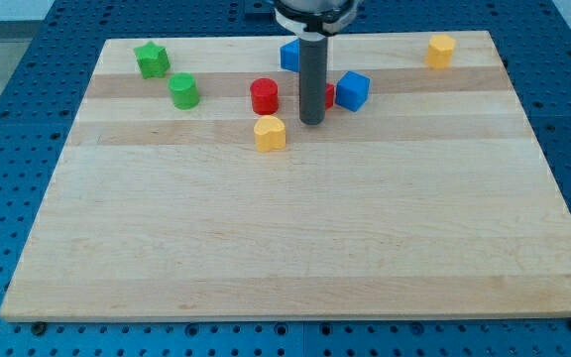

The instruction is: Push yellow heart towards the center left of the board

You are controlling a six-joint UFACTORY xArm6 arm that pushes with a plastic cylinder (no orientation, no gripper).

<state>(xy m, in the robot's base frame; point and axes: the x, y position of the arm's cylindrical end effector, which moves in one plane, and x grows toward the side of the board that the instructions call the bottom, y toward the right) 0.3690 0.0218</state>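
Note:
The yellow heart [270, 132] lies on the wooden board [295, 248], a little above the middle and left of centre. My tip [312, 122] stands just to the heart's right and slightly above it, a small gap apart. A red cylinder [264, 96] sits right above the heart. A red block [329, 95] is mostly hidden behind my rod.
A blue cube [352, 90] lies right of my rod and another blue block [290, 56] behind it near the view's top. A green star [152, 60] and a green cylinder [183, 91] sit at the upper left. A yellow block [441, 50] is at the upper right.

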